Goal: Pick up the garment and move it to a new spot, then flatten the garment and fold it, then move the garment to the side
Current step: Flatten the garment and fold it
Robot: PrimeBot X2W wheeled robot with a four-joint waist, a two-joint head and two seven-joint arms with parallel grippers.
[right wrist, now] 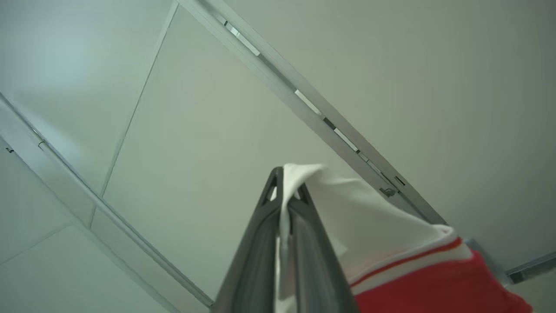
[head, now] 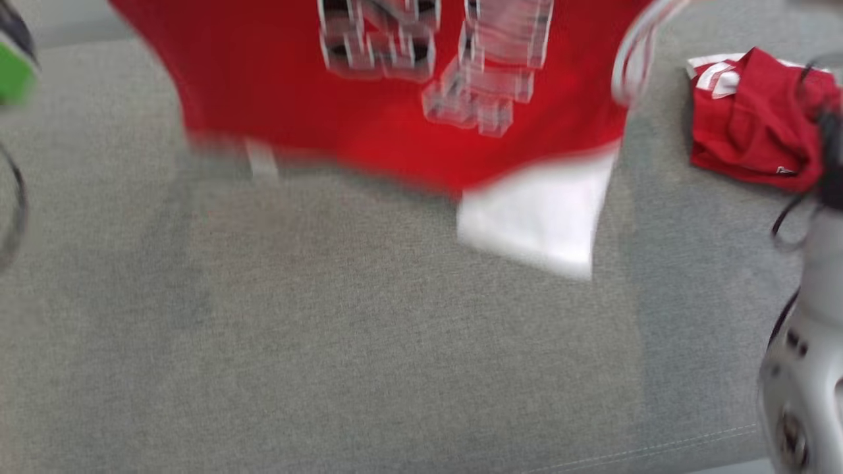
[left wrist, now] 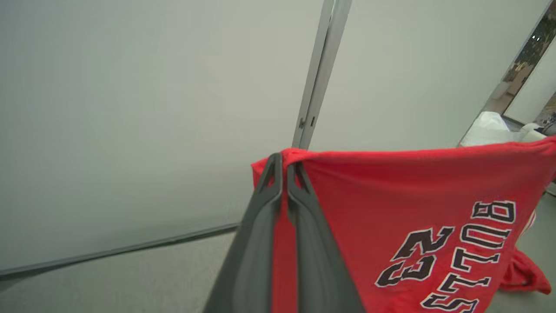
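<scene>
The garment (head: 388, 112) is a red jersey with black-and-white lettering and white panels. It hangs blurred above the grey table (head: 329, 342), its lower hem and a white corner (head: 537, 214) dangling. In the left wrist view my left gripper (left wrist: 282, 167) is shut on a red corner of the garment (left wrist: 391, 208), which spreads to the right. In the right wrist view my right gripper (right wrist: 286, 182) is shut on a white edge of the garment (right wrist: 382, 234), held up toward the wall panels.
A second red garment (head: 757, 122) lies crumpled at the table's back right. A pale arm segment (head: 807, 355) with dark cables rises along the right edge. A green blurred part (head: 13, 72) shows at the far left. Wall panels with metal rails (left wrist: 319, 74) stand behind.
</scene>
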